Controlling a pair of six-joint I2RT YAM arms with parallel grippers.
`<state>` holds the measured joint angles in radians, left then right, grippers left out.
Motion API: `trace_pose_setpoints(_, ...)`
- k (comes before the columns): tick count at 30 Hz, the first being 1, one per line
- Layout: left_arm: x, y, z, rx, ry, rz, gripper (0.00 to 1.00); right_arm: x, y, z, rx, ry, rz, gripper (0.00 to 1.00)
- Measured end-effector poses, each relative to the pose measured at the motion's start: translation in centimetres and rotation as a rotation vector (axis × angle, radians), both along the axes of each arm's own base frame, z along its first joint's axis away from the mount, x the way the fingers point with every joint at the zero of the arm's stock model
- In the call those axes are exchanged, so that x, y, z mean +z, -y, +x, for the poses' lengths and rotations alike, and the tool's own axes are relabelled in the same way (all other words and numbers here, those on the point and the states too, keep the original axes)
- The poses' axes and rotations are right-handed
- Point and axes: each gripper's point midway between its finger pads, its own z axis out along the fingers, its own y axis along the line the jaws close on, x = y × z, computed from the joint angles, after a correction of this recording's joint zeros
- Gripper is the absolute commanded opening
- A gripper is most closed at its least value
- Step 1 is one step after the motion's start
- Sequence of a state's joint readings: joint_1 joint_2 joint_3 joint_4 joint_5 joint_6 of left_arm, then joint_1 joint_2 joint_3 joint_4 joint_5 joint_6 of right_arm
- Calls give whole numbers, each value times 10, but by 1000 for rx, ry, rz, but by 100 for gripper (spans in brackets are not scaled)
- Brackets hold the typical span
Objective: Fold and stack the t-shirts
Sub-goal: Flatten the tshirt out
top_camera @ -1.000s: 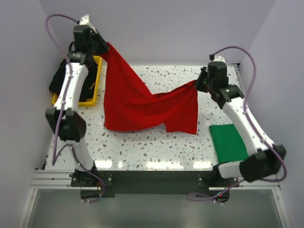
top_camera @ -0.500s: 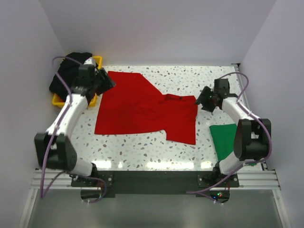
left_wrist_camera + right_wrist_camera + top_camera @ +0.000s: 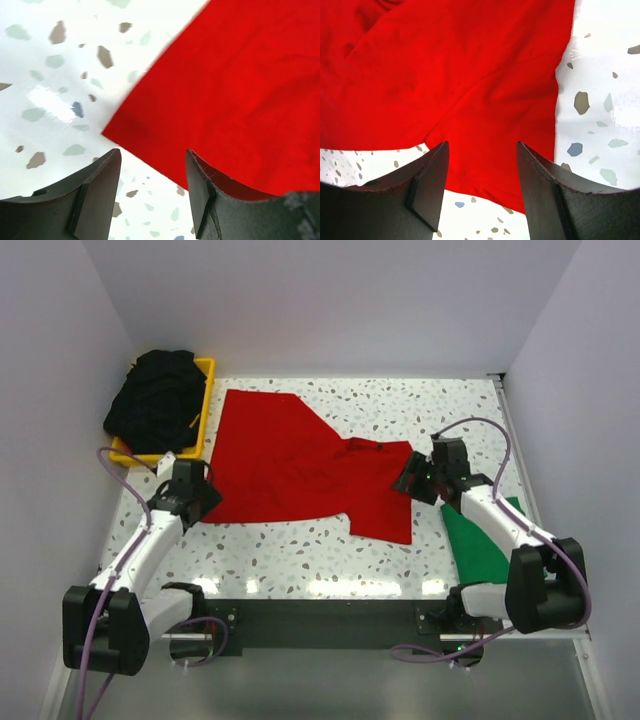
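Red cloth lies spread flat across the middle of the desk (image 3: 300, 552): the red t-shirt (image 3: 300, 465), soft and matte, with shallow creases near its collar and one sleeve reaching toward the near edge. Its outline is uneven, with a longer flap hanging toward the near edge on the right side. The desk top is glossy white stone flecked with grey and brown chips.

The left claw (image 3: 200, 498) sits low at the shirt's near left corner. From its wrist camera the two dark, blunt fingers (image 3: 97, 195) stand apart with nothing pinched between them, and the pointed cloth corner lies just ahead of them. The right claw (image 3: 406, 480) is at the shirt's right edge, its jaws likewise spread and holding nothing, with wrinkled red fabric below the gap. Whether either fingertip touches the cloth I cannot tell.

A green t-shirt (image 3: 480, 540), folded into a neat flat block, lies by the right edge, partly under the right arm. Black t-shirts (image 3: 155, 400) are heaped in a rumpled mound over a yellow tray (image 3: 207, 400) in the far left corner.
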<state>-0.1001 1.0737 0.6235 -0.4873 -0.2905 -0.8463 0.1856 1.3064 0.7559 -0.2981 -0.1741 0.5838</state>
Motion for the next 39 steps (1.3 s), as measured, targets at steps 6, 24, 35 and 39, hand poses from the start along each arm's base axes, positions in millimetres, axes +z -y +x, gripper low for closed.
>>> trace_pose_setpoints(6,-19,-12,-14,86,-47,26,59,-2,5,-5,-18,9,-18,60)
trace_pose_setpoints(24,-59,-23,-11,194,-143,69,36,-9,6,-9,-25,-8,-23,59)
trace_pose_setpoints(35,-54,-20,-5,178,-107,53,0,-20,11,-8,-37,-34,-53,60)
trace_pose_setpoints(39,-37,-17,0,163,-46,32,0,-30,19,-6,-60,-62,-92,61)
